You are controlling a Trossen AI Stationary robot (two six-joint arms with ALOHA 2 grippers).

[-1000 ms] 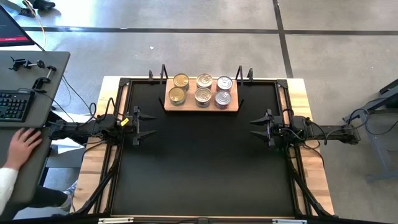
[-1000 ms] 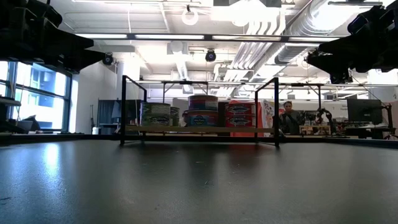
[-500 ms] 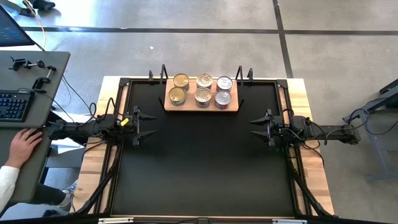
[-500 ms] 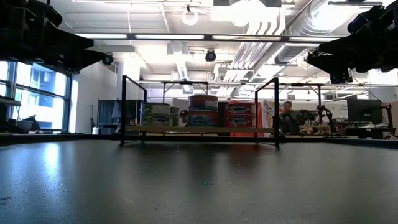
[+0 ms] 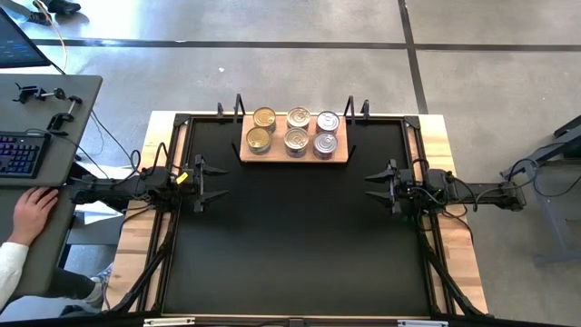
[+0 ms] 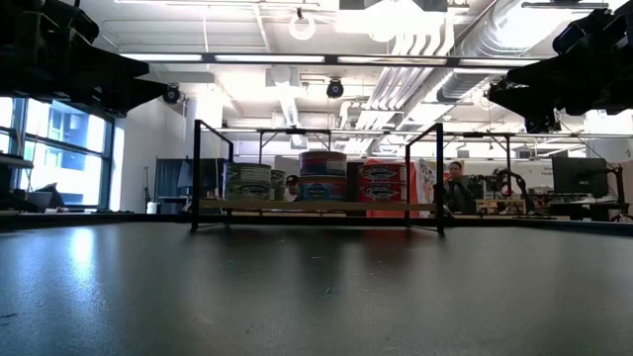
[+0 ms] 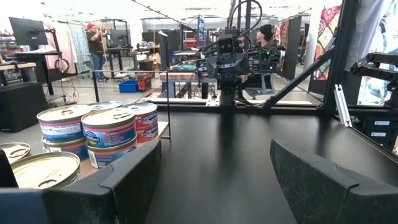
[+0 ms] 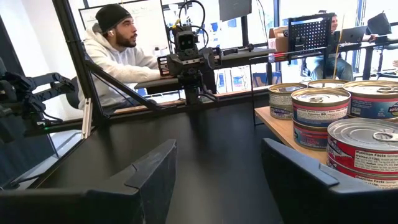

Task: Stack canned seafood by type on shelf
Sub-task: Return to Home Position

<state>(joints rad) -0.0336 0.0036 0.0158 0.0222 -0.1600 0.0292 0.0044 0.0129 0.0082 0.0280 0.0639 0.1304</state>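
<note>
The shelf [image 5: 292, 158] holds the canned seafood [image 5: 298, 140] in stacks, while left gripper [image 5: 223, 182] and right gripper [image 5: 369, 185] hang spread.

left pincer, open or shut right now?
Open. The left wrist view shows the left pincer with a wide gap between its fingers and nothing held.

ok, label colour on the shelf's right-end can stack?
Red side labels on the right-end can stack on the shelf; best seen in the low view.

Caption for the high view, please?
Six can lids show on the shelf; left gripper and right gripper open at opposite table edges.
</note>
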